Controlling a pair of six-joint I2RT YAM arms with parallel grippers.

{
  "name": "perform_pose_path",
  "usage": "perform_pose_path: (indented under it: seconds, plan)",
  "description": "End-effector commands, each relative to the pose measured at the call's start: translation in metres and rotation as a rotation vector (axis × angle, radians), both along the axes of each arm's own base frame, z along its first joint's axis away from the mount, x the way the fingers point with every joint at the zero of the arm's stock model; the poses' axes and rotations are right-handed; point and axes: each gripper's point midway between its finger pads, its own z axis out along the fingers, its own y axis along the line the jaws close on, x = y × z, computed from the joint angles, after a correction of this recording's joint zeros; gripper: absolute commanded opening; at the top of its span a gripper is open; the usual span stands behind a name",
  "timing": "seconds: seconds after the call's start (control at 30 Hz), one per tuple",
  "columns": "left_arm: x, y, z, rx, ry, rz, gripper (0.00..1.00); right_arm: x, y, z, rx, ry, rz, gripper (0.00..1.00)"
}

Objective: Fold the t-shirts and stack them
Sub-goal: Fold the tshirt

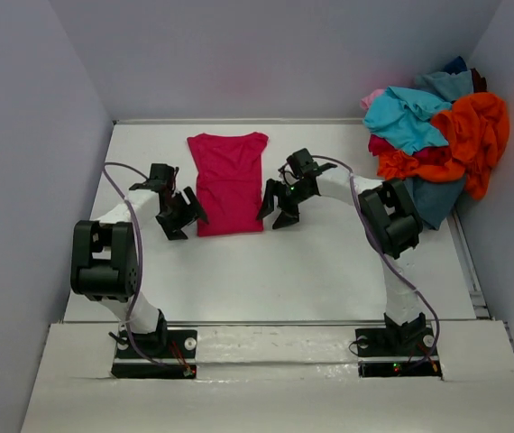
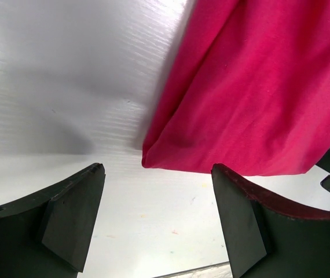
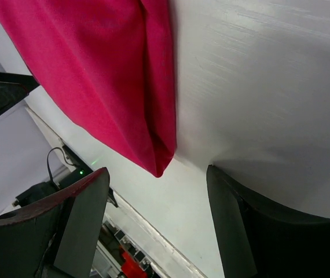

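Crimson-magenta t-shirt (image 1: 228, 183) flat on the white counter (image 1: 329, 262) in the top view, collar end away from the arm bases, hem end nearer them, sides seemingly turned in to make a long panel. Just beside the near corners, left tool (image 1: 178, 216) and right tool (image 1: 279, 206), one at each side, neither gripping cloth. Well apart at the far right, heap of other t-shirts (image 1: 437, 135) in turquoise, orange, dark blue and pink. Likely risk from here: closing at unequal moments or heights, skewing the hem and landing the next fold crooked.

From the left wrist, doubled edge of the t-shirt (image 2: 257, 87) ending in a corner just ahead of the finger gap. Risk here: catching only the top layer, peeling the turned-in side open on lifting. Spread wide and empty, left tool (image 2: 156, 191), touching nothing visible.

From the right wrist, pointed corner of the t-shirt (image 3: 107, 75) just ahead of the gap, bare counter (image 3: 269, 87) beside it. Risk here: coming down too low, scraping the counter and shoving the corner away instead of pinching it. Equally wide and empty, right tool (image 3: 158, 197), clear of the cloth.
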Motion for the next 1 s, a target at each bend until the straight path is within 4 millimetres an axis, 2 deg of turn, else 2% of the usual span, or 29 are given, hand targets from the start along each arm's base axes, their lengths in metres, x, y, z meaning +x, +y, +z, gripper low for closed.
perform_pose_path:
  seconds: [0.0, 0.5, 0.97]
  plan:
    - [-0.004, 0.001, 0.01, -0.021, -0.023, 0.006, 0.86, -0.001, 0.006, 0.009, 0.046, -0.015, 0.004, 0.74]
    - [0.001, -0.016, -0.014, -0.123, -0.005, -0.026, 0.86, -0.016, 0.015, 0.0, 0.085, 0.042, 0.004, 0.74]
    - [0.002, -0.025, -0.022, -0.175, 0.004, -0.031, 0.85, -0.024, 0.023, -0.012, 0.117, 0.106, -0.006, 0.72]
